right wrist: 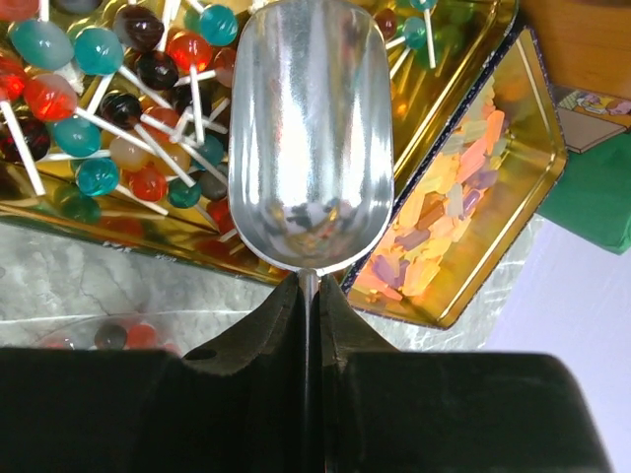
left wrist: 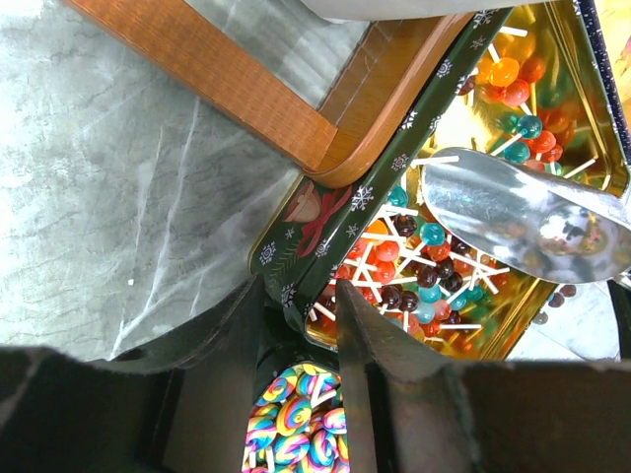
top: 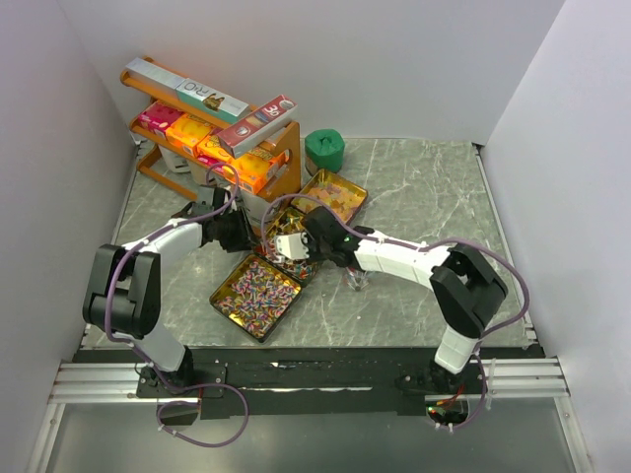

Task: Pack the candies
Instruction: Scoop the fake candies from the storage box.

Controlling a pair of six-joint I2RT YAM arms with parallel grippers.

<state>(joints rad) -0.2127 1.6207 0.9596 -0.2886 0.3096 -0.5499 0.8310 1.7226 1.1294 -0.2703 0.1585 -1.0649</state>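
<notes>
Arm bases sit lowest in the overhead view, and both arms reach inward over open tins on the marble table [top: 424,197]. The candies [top: 254,296] fill these, among them the near tin [top: 216,296] and the far tin [top: 361,194] (a wooden rack [top: 289,166] and a green tub [top: 323,151] stand behind). From the left wrist, the left gripper [left wrist: 299,296] has its jaws partly parted astride the corner of the lollipop tin [left wrist: 394,163]; whether they touch it I cannot tell. From the right wrist, the right gripper [right wrist: 308,296] is clamped on the thin handle of a metal scoop [right wrist: 306,128], whose empty bowl is above the lollipops, with pastel pieces in the tin beside.
</notes>
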